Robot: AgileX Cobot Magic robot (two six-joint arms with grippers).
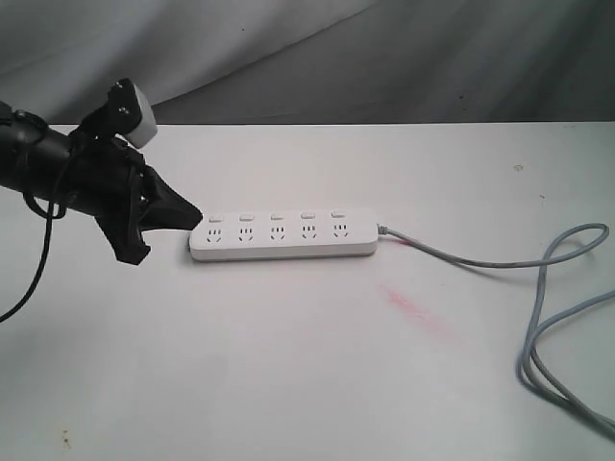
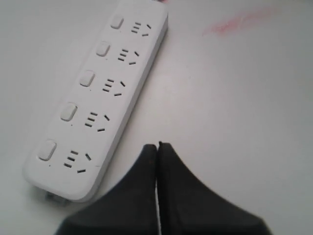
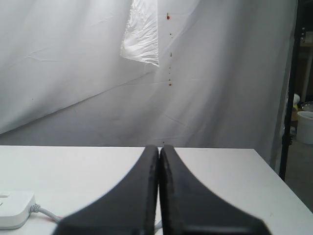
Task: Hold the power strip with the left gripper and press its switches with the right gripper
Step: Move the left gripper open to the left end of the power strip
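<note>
White table (image 1: 288, 384) had the strip (image 1: 283, 240) unheld, left gripper (image 1: 195, 218) pinched together just off its 9 o'clock end, right gripper (image 3: 159, 147) closed too, so pinning it looked next.

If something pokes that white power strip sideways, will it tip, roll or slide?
Probably slide: the power strip lies flat and low on the smooth table, so tipping seems unlikely. Its thin cord lies in loose loops, so likely floppy, hardly anchoring it.
</note>
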